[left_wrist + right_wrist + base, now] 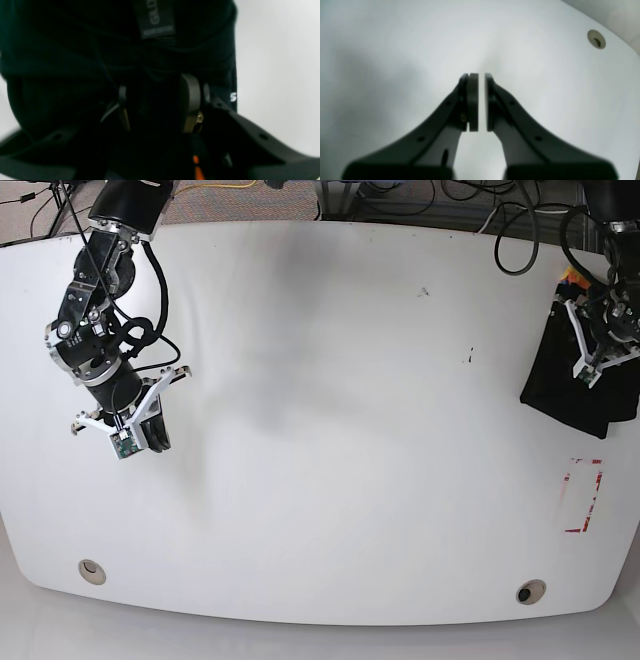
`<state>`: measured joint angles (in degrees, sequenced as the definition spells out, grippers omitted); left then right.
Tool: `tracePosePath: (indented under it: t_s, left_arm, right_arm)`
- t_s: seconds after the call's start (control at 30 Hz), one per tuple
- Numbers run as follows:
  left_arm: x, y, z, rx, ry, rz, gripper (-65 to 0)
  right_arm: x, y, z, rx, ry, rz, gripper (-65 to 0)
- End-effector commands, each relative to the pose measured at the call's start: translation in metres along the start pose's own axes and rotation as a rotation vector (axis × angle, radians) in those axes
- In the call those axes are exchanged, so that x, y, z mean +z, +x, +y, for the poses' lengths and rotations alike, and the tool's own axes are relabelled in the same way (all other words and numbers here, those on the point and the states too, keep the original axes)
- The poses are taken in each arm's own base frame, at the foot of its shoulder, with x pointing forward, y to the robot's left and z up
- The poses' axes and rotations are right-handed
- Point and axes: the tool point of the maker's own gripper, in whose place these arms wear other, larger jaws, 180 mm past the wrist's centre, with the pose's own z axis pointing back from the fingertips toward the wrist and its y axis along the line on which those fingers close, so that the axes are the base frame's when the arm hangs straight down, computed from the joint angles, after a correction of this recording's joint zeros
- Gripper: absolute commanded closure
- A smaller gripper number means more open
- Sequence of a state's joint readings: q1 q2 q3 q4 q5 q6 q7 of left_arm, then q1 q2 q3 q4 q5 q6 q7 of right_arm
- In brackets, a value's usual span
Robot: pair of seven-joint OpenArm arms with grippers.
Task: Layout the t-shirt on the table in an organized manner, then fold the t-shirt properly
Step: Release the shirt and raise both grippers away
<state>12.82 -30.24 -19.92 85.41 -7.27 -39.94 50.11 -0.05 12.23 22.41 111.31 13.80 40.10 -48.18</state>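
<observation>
- From my left wrist camera, the left gripper [155, 105] fills the near frame, its jaws standing partly apart with black cloth bunched between them; it has hold of the t-shirt [75, 50].
- Just past the fingertips [190, 95] I can read a dark neck label [155, 20] on the cloth, and a white letter shows at the shirt's right edge.
- A bit of orange shows low between the fingers, too blurred for me to say what it is.
- On my right wrist camera, the right gripper [481, 102] has its pads nearly together, only a thin slit between them, and nothing is in them.
- Under it lies bare white table [395, 50], with one round grommet hole [596, 39] far off to the upper right.
- In the base view the right gripper [135, 435] hangs over the left part of the table [330, 430], well apart from the shirt.
- The t-shirt [565, 395] is in a folded packet at the table's right edge, under the left gripper [600, 345], with a red tape rectangle [583, 495] near it, closer to the front edge.
- Two grommet holes [92, 571] mark the front edge.
</observation>
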Motion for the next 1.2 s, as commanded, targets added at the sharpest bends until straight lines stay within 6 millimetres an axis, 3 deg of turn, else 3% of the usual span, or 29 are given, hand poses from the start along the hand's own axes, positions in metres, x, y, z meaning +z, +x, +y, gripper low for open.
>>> tracePosePath:
  t_s: [0.0, 0.2, 0.43, 0.67, 0.8, 0.93, 1.0, 1.17]
  left_arm:
    - [0.006, -0.026, 0.012, -0.003, 0.037, 0.089, -24.0]
    - [0.012, -0.043, 0.021, 0.038, 0.061, 0.108, -24.0]
    - [0.019, -0.04, 0.031, 0.062, 0.088, 0.086, -24.0]
    - [0.049, 0.028, 0.047, -0.012, 0.186, -0.087, -24.0]
    - [0.064, 0.082, 0.039, -0.024, 0.217, -0.234, -24.0]
    - [0.073, 0.114, 0.034, -0.014, 0.248, -0.341, -23.9]
    - [0.074, 0.141, 0.02, -0.003, 0.247, -0.448, -23.9]
    - [0.074, 0.194, -0.023, -0.021, 0.2, -0.684, -23.9]
  right_arm:
    - [0.004, 0.019, -0.005, 0.018, -0.012, -0.063, -4.3]
    - [0.004, 0.019, -0.005, 0.018, -0.01, -0.063, -4.3]
    - [0.005, 0.017, -0.004, 0.017, -0.01, -0.058, -4.3]
    - [0.011, 0.015, 0.005, 0.037, -0.003, -0.057, -4.3]
    - [0.009, 0.017, 0.014, 0.002, 0.009, -0.094, -4.3]
    - [0.007, 0.014, 0.02, 0.011, -0.001, -0.128, -4.4]
    - [0.0, 0.013, 0.033, 0.02, 0.01, -0.156, -4.4]
    - [-0.012, -0.006, 0.044, 0.028, 0.003, -0.177, -4.4]
